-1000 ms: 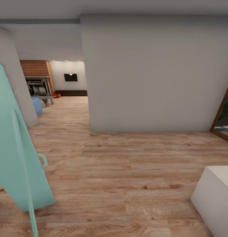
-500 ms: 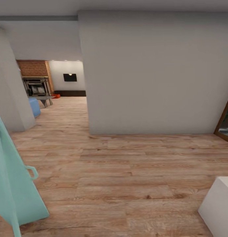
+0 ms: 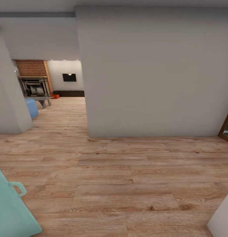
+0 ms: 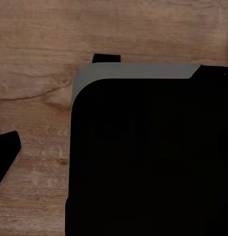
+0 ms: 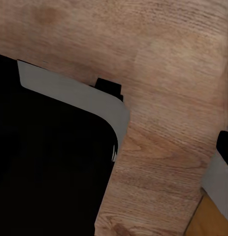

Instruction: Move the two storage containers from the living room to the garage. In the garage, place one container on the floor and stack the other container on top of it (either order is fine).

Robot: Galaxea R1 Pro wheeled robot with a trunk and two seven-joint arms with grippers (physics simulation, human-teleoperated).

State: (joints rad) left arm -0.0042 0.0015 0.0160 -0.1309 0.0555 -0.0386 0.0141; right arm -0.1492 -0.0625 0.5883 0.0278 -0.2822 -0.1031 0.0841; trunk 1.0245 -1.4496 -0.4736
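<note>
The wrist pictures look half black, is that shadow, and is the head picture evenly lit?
Both wrist views: a flat black body with a grey edge covers much of the frame, featureless, more unlit surface than cast shadow; the wood floor beside it is evenly lit. Head view: soft, even light, brighter ceiling spots over the far room by the fireplace.

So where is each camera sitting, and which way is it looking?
Head view: up on the robot's head, looking forward and down a hallway over the wood floor, past a grey wall toward the brick fireplace and an orange-red container far off.
Left wrist view: on the left arm, facing down at the floor; a big black robot part shows.
Right wrist view: on the right arm, also facing down; a black robot part shows.
All three share the plank floor.
</note>
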